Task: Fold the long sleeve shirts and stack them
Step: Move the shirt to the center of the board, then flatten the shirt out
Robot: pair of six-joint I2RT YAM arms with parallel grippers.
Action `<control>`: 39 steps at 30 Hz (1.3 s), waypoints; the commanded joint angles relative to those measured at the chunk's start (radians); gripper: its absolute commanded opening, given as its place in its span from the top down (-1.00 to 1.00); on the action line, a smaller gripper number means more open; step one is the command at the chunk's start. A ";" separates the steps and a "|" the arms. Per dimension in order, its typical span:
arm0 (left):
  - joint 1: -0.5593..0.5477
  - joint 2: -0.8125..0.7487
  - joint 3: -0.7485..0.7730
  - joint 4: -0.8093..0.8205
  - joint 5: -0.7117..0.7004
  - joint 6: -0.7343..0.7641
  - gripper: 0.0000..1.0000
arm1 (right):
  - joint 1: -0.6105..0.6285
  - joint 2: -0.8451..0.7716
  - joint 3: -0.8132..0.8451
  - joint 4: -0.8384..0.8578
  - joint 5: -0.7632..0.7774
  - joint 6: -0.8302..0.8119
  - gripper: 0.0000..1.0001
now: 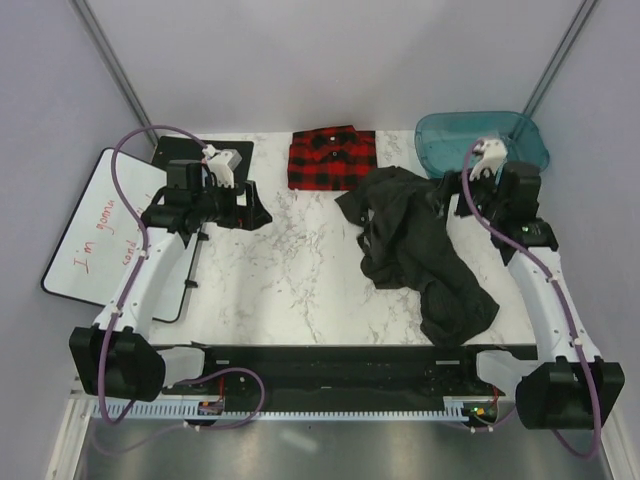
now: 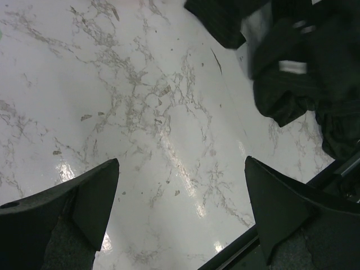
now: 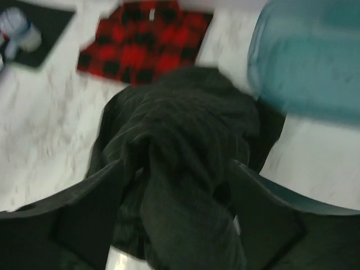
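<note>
1. Black bar (image 1: 330, 362) w/ both arm bases sits at the near edge of the tabletop (image 1: 280, 275).
2. Left claw (image 1: 258, 212) is wide open w/ nothing in it. It hangs over bare marble, left of the shirts.
3. Right claw (image 1: 438, 195) is spread open too. Dark shirt (image 1: 415, 250) cloth bunches up btwn its fingers (image 3: 84, 225), but they don't squeeze it.
4. Dark shirt is a crumpled heap, not folded, on the right side, reaching twd the near edge.
5. Red plaid shirt (image 1: 332, 158) lies folded flat at the far edge, in the middle, near the dark one.
6. Teal tub (image 1: 530, 150) sits at the far right corner. Whiteboard (image 1: 90, 240) w/ red writing lies on the left.
</note>
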 commanded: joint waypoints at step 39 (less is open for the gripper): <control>0.056 0.036 -0.111 0.063 0.216 -0.098 -0.98 | 0.506 0.578 0.441 -0.085 -0.053 -0.212 -0.68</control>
